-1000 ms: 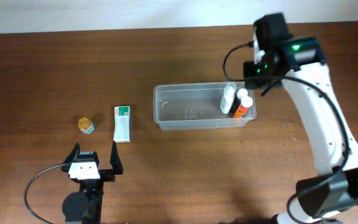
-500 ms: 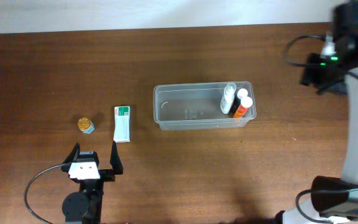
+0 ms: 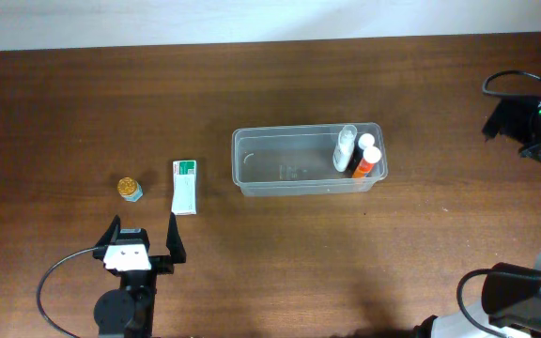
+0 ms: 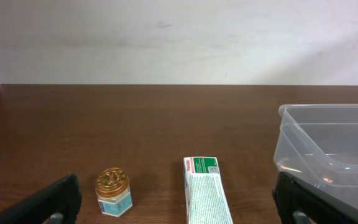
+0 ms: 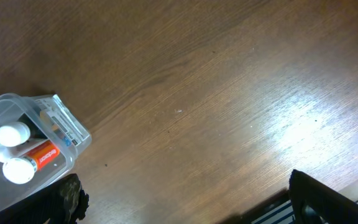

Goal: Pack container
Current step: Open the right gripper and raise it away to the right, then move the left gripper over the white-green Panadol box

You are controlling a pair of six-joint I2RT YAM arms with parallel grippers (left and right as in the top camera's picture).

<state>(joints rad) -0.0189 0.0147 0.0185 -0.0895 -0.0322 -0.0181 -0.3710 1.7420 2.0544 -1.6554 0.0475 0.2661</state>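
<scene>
Left tool (image 3: 143, 237) is held wide open and empty near the front edge of the counter (image 3: 421, 244); the right tool (image 5: 191, 208) is spread wide, empty, at the right edge. The container (image 3: 285, 161) is set mid-counter, with a clear bottle (image 3: 345, 148) and an orange tube (image 3: 367, 164) at its right end.

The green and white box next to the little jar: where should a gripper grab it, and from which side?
Probably from above, at mid-length, closing across its narrow width. The box lies flat, long and slim, so its two long sides are the closest pair of faces to pinch. The jar stands apart from it, leaving room on both sides. The open left gripper is nearest.
</scene>
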